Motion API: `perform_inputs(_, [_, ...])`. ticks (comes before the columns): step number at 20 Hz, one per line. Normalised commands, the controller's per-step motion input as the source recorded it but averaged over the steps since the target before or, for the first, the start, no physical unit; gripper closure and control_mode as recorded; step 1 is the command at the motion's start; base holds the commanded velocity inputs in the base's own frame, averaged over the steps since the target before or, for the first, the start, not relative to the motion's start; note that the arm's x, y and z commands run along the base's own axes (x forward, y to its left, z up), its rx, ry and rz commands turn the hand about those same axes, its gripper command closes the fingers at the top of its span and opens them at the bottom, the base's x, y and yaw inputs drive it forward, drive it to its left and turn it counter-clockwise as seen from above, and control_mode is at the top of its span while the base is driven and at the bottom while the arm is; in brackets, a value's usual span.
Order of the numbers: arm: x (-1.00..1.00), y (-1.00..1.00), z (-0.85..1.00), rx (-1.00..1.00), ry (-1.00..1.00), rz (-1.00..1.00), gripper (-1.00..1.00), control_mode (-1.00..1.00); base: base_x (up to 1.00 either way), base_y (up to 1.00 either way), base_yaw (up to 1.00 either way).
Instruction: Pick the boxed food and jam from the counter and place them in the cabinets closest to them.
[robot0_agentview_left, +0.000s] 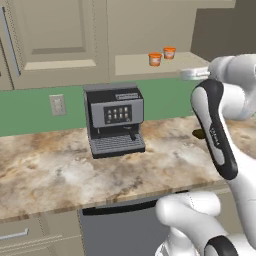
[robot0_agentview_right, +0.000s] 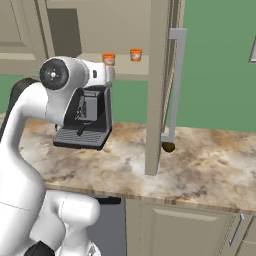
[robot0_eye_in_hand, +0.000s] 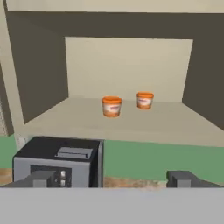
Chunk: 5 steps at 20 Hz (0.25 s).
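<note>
I count two small squat orange jam jars on the pale shelf of the open tan wall cabinet (robot0_eye_in_hand: 52, 118): the nearer jar (robot0_eye_in_hand: 111, 106) to my left, the second jar (robot0_eye_in_hand: 145, 100) just beside it and further back. Each carries a pale label, too blurred to read. Below the shelf, one dark grey coffee machine (robot0_agentview_left: 115, 120) stands on the beige marbled stone counter (robot0_agentview_left: 60, 170), against the green wall. My gripper (robot0_eye_in_hand: 111, 179) faces the shelf, jaws spread wide, holding nothing.
</note>
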Motion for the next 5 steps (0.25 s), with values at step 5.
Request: perform_inputs(5, [-0.33,-0.16,0.02,0.06,-0.14,-0.07,-1.00,-1.00,0.00,0.00,0.00])
